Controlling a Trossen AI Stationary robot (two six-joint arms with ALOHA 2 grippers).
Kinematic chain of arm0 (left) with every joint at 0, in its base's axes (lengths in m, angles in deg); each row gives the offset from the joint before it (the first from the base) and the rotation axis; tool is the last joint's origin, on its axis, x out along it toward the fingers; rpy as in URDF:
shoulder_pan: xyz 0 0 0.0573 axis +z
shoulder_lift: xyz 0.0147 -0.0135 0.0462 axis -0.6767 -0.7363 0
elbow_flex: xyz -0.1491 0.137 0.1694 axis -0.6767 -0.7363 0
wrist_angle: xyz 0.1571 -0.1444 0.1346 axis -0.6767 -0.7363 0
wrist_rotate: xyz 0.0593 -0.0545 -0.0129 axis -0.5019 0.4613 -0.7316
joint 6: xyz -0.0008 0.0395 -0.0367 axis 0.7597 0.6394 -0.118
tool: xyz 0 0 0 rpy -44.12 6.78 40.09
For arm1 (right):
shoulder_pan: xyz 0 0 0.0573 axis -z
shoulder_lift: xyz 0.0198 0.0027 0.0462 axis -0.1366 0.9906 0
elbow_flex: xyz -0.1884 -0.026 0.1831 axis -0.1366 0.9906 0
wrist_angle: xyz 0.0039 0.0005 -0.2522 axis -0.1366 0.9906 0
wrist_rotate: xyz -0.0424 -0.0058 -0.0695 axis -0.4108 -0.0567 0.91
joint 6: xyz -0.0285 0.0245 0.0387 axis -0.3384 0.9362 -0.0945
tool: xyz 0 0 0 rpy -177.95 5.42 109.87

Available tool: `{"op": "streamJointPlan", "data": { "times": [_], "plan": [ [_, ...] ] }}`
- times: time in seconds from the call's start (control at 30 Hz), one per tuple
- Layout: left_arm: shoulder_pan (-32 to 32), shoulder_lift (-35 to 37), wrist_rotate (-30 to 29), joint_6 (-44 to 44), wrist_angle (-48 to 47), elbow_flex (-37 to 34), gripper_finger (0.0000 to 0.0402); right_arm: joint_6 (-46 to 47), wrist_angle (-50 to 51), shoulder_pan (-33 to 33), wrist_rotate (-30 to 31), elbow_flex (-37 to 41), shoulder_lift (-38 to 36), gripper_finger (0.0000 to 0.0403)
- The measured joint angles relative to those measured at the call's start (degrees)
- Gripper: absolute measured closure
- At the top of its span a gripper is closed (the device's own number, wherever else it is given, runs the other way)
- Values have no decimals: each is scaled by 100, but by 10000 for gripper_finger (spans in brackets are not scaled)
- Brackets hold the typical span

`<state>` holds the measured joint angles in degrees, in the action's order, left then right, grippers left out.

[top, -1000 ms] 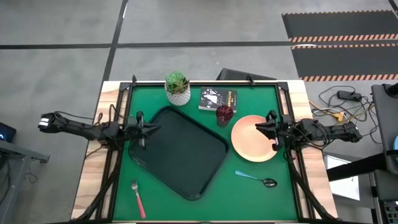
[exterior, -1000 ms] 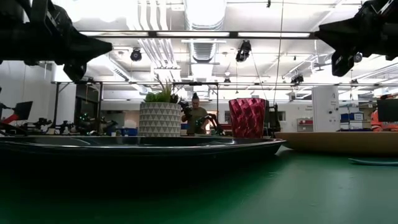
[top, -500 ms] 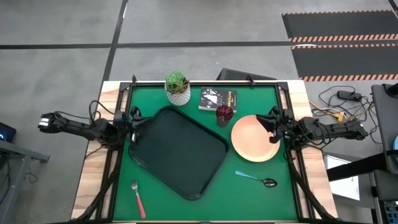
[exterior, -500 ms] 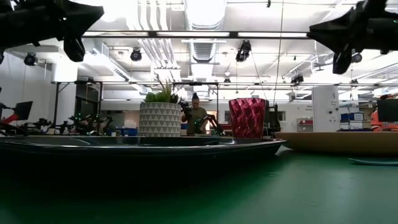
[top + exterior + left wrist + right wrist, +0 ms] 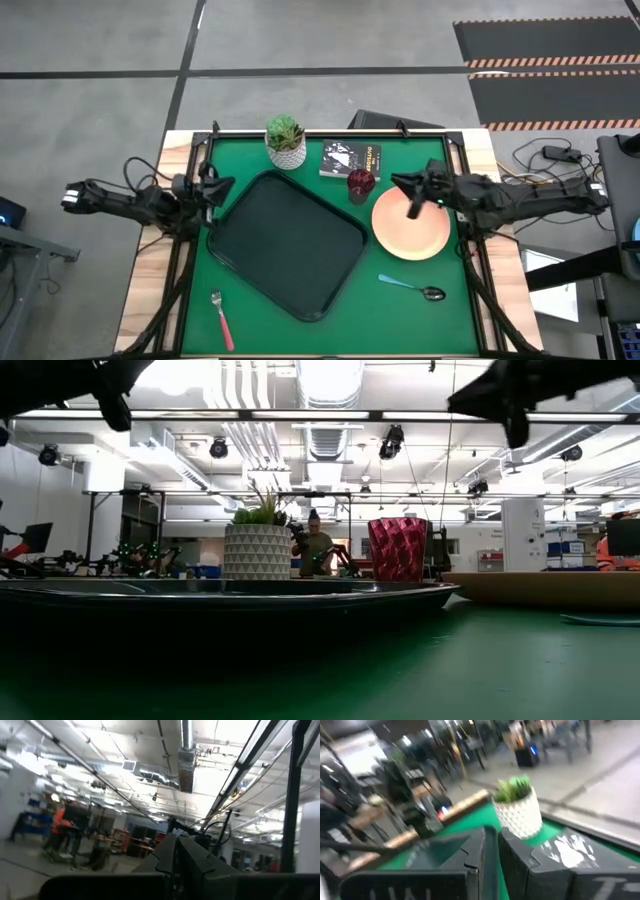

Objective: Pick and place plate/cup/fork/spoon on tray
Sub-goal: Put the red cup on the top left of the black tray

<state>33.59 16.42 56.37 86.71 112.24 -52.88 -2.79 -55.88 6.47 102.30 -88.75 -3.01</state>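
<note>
The black tray (image 5: 287, 243) lies on the green mat, left of centre. The peach plate (image 5: 412, 232) lies flat to its right, and the dark red cup (image 5: 360, 183) stands upright at the plate's far left. The pink-handled fork (image 5: 221, 318) lies near the front left. The blue-handled spoon (image 5: 412, 287) lies in front of the plate. My right gripper (image 5: 400, 186) is shut and empty, raised above the plate's far-left rim, beside the cup. My left gripper (image 5: 222, 186) is shut and empty, raised above the tray's far-left corner.
A white pot with a green plant (image 5: 286, 140) and a small black book (image 5: 351, 158) stand at the far edge, behind the tray and cup. A person (image 5: 316, 545) shows far off in the room beyond the table.
My right gripper has risen and gone toward the table's left and far edges, from the plate's right rim to above its far-left rim near the cup. My left gripper has risen and drawn back toward the table's left edge, off the tray. Nothing on the table has moved.
</note>
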Motion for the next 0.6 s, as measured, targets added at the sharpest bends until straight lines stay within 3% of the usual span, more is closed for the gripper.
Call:
{"op": "streamJointPlan", "data": {
  "times": [0.2,0.43,0.6],
  "plan": [
    [0,1,-94,996,-25,102,402,506,1914,323,-468,-1306,1174,360],
    [0,1,-138,1833,2,111,402,690,3263,735,-1190,-2772,2461,360],
    [0,3,-137,1994,162,111,402,581,4004,978,-1248,-3804,3306,360]
  ]
}}
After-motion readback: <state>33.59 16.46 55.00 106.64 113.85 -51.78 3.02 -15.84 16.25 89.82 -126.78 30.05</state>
